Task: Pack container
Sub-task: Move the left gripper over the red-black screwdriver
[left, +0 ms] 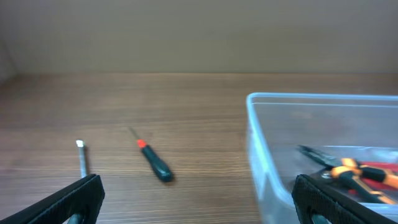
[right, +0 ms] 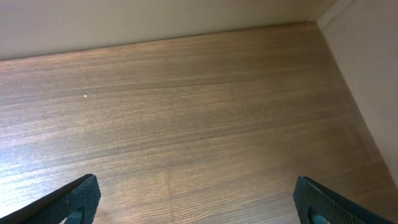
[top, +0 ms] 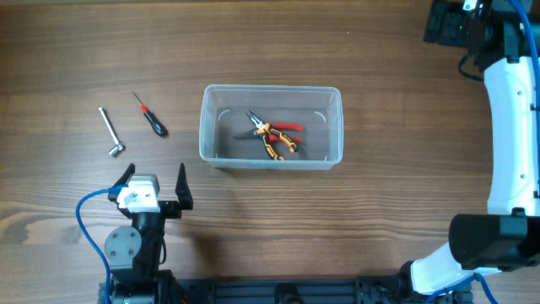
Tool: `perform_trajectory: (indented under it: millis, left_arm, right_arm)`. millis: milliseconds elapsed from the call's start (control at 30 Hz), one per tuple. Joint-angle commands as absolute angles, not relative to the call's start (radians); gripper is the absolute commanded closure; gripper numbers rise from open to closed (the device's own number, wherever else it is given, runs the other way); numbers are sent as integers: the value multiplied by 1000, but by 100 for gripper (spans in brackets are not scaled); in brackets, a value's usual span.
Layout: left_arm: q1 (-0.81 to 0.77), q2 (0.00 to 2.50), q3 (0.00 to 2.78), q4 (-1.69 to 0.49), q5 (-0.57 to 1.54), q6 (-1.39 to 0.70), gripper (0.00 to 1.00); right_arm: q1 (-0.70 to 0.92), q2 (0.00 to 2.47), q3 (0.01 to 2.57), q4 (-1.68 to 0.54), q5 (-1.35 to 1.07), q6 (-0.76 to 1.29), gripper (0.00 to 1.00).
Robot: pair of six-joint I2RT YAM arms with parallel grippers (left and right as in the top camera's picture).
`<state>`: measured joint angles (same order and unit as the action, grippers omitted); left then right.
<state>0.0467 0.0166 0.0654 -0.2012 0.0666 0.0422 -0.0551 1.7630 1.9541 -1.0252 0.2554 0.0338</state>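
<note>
While neither arm touches anything, we record the layout from the overhead view. The container (top: 270,89) sits upright near the middle of the bench (top: 380,211), long side running left to right, open at the top.

Inside it we see two tools lying on the floor, overlapping: orange-handled pliers (top: 272,142) and red-handled pliers (top: 289,127). Their noses point toward the container's left end. The left wrist view shows the same pair through the open top, orange grips in front of the red.

Outside, to the left of the container and well apart from it, lie two more tools flat on the bench. One is a screwdriver (top: 152,118) with a black handle and a red collar. The other, further left, is an L-shaped wrench (top: 111,133) in bare metal. The two lie near each other but do not touch.

The left pincer (top: 155,173) hovers near the front edge of the bench, below the screwdriver and left of the container. Its fingers (left: 78,198) are spread wide and hold nothing.

The right pincer (right: 196,183) is far off at the back right corner, over bare wood. We see its fingers likewise spread wide and empty.
</note>
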Motion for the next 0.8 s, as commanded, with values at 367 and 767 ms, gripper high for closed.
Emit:
perform_trajectory:
  millis: [367, 767]
  left_arm:
    - [41, 274, 416, -376, 56, -292, 0]
    - [41, 1050, 1168, -769, 60, -113, 0]
  right_arm:
    - [-54, 1750, 1968, -1022, 262, 53, 0]
    - [-54, 1750, 1968, -1022, 262, 53, 1]
